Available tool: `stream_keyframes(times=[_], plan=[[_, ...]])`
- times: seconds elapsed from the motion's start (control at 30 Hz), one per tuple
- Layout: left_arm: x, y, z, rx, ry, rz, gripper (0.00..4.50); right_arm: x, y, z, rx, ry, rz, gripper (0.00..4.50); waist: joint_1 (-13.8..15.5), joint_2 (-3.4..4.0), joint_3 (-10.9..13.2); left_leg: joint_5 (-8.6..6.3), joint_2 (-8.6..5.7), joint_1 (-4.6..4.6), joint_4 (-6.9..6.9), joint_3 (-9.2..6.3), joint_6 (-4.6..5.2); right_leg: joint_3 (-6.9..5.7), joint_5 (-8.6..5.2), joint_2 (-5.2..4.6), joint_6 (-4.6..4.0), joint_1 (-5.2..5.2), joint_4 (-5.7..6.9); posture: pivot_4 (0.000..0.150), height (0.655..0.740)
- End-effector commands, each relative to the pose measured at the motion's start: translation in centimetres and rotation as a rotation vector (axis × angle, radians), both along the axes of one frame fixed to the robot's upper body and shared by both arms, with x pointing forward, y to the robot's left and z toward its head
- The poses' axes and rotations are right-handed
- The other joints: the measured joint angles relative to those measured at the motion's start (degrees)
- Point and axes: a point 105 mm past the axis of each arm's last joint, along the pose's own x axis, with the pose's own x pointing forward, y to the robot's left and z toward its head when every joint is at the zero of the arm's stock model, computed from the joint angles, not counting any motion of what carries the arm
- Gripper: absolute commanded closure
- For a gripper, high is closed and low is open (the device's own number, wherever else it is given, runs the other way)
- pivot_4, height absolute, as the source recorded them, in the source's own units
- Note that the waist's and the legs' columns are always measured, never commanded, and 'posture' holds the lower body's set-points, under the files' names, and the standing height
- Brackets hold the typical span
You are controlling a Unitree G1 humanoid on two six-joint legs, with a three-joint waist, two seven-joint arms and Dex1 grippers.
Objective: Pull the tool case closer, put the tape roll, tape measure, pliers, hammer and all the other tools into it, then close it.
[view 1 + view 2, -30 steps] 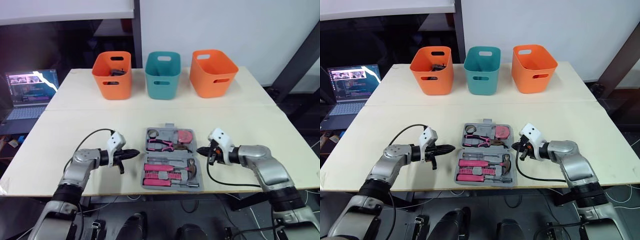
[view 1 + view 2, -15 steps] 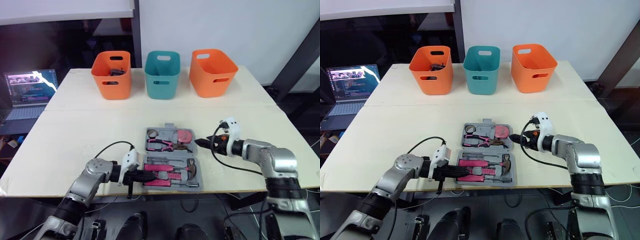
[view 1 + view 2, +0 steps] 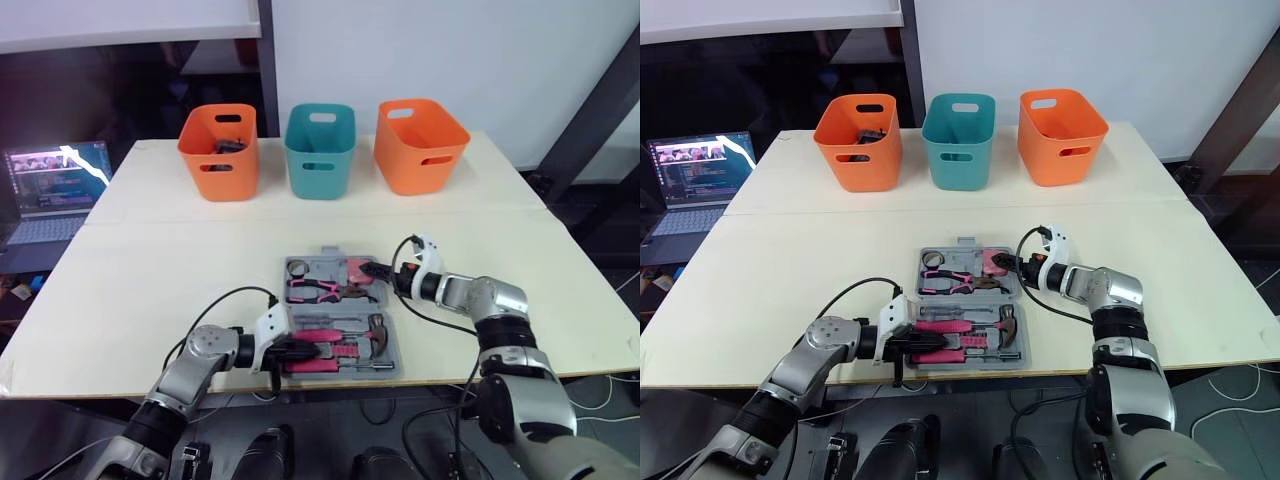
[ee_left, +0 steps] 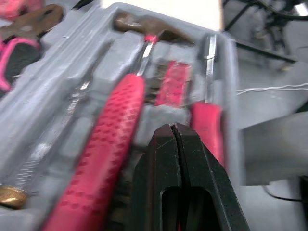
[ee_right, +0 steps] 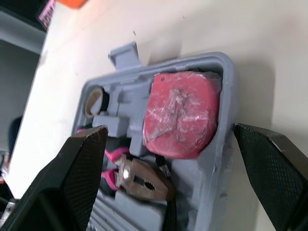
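The grey tool case [image 3: 394, 352] lies open near the table's front edge. Its far half holds a tape roll [image 3: 297, 268], pink-handled pliers [image 3: 318, 291] and a pink tape measure [image 5: 180, 115]. Its near half holds the hammer [image 4: 110, 139] and pink-handled screwdrivers [image 3: 335, 363]. My left gripper [image 3: 303, 350] is shut, its fingertips [image 4: 174, 134] low over the near half's left end beside the hammer handle. My right gripper [image 3: 374, 270] is open at the case's right rim [image 5: 226, 96], its fingers [image 5: 84, 173] standing either side of the tape measure corner.
Along the back of the table stand two orange bins [image 3: 219, 150] [image 3: 421, 143] with a teal bin [image 3: 320, 150] between them. An open laptop [image 3: 52, 190] sits off the table's left side. The case is close to the table's front edge [image 3: 500, 378].
My right gripper has opened wide and moved left to the case's right rim. My left gripper, still shut, has moved right from beside the case to over its near half.
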Motion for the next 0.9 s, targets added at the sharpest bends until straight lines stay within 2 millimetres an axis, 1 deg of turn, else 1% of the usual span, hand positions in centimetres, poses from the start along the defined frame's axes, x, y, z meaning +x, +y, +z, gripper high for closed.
stream_keyframes(times=[0.03, 0.07, 0.17, 0.23, 0.5, 0.53, 0.6, 0.63, 0.67, 0.7, 0.77, 0.83, 0.9], plan=[[-1.1, 0.3, -2.4, 0.068, 0.076, 0.011, 4.5, 0.6, 2.0, 2.0, 0.122, -0.096, 0.065, 0.09, 0.0, 0.0, 0.0, 0.0, 0.01, 0.0, 0.0, 0.02, 0.0, 0.02, 0.0, 0.01, 0.0, 0.0, 0.01, 0.15, 0.74], [-1.2, 0.3, -2.5, 0.066, 0.081, 0.014, 4.5, 0.5, 1.9, 2.2, 0.148, -0.106, 0.071, 0.09, 0.0, 0.0, 0.0, 0.0, 0.02, 0.0, 0.0, 0.03, 0.0, 0.03, 0.0, 0.01, 0.0, 0.0, 0.02, 0.15, 0.74], [-1.6, 0.3, -2.5, 0.064, 0.088, 0.018, 4.5, 0.3, 1.3, 1.5, 0.149, -0.106, 0.073, 0.09, 0.0, 0.01, 0.0, 0.0, 0.02, 0.0, -0.01, 0.07, 0.0, 0.07, 0.0, 0.0, 0.0, 0.0, 0.02, 0.15, 0.74], [-1.8, 0.2, -2.6, 0.058, 0.098, 0.028, 4.5, 0.1, 1.2, 1.3, 0.15, -0.099, 0.088, 0.09, 0.0, 0.01, 0.0, 0.0, 0.02, 0.0, -0.03, 0.1, 0.0, 0.1, 0.0, 0.0, 0.0, 0.01, 0.02, 0.15, 0.74], [-2.0, 0.0, -2.3, 0.05, 0.105, 0.035, 4.5, -0.4, 1.8, 2.6, 0.179, -0.131, 0.166, 0.09, 0.0, 0.02, 0.0, -0.01, 0.03, 0.0, -0.06, 0.14, -0.02, 0.18, 0.0, -0.03, 0.0, -0.03, 0.02, 0.15, 0.74], [-2.0, 0.0, -2.3, 0.049, 0.104, 0.037, 4.5, -0.3, 1.5, 2.1, 0.133, -0.129, 0.16, 0.09, 0.0, 0.02, 0.0, -0.02, 0.03, 0.0, -0.07, 0.15, -0.02, 0.19, 0.0, -0.03, 0.0, -0.04, 0.02, 0.15, 0.74], [-1.7, 0.0, -1.9, 0.031, 0.097, 0.055, 4.5, -0.1, 0.3, 0.7, -0.028, -0.114, 0.128, 0.09, 0.0, 0.03, 0.0, -0.02, 0.03, 0.0, -0.08, 0.15, -0.03, 0.2, 0.0, -0.04, -0.01, -0.05, 0.01, 0.15, 0.74], [-1.6, 0.0, -1.7, 0.022, 0.096, 0.063, 4.5, 0.0, -0.1, 0.3, -0.08, -0.109, 0.117, 0.09, 0.1, 0.03, 0.0, -0.02, 0.03, 0.0, -0.08, 0.15, -0.03, 0.2, 0.0, -0.05, -0.01, -0.08, 0.01, 0.15, 0.74], [-1.2, 0.1, -1.0, -0.006, 0.09, 0.082, 4.5, 0.0, -0.8, 0.2, -0.168, -0.132, 0.12, 0.09, 0.2, 0.03, 0.0, -0.03, 0.03, 0.0, -0.08, 0.15, -0.04, 0.2, 0.0, -0.06, -0.01, -0.13, 0.0, 0.15, 0.74], [-0.8, 0.4, -0.1, -0.038, 0.081, 0.103, 4.5, -0.1, -1.2, 0.6, -0.211, -0.163, 0.13, 0.09, 0.3, 0.05, 0.0, -0.03, 0.03, -0.01, -0.08, 0.15, -0.04, 0.2, 0.0, -0.08, -0.01, -0.18, 0.0, 0.15, 0.74], [0.1, 1.1, 1.7, -0.099, 0.057, 0.14, 4.5, -0.5, -1.5, 2.1, -0.234, -0.224, 0.15, 0.09, 0.6, 0.07, 0.0, -0.03, 0.01, -0.07, -0.07, 0.14, -0.04, 0.2, 0.0, -0.12, -0.01, -0.29, -0.01, 0.15, 0.74], [1.0, 2.3, 3.4, -0.155, 0.029, 0.174, 4.5, -1.2, -2.0, 3.8, -0.264, -0.297, 0.173, 0.09, 0.6, 0.09, 0.1, -0.03, 0.0, -0.2, -0.04, 0.12, -0.04, 0.2, 0.0, -0.13, -0.01, -0.37, -0.01, 0.15, 0.74], [1.8, 3.9, 4.6, -0.172, 0.005, 0.208, 4.5, -2.0, -2.5, 4.8, -0.331, -0.351, 0.203, 0.09, 0.6, 0.1, 0.1, -0.03, 0.01, -0.29, -0.03, 0.12, -0.04, 0.19, 0.0, -0.13, -0.01, -0.42, -0.01, 0.15, 0.74]])
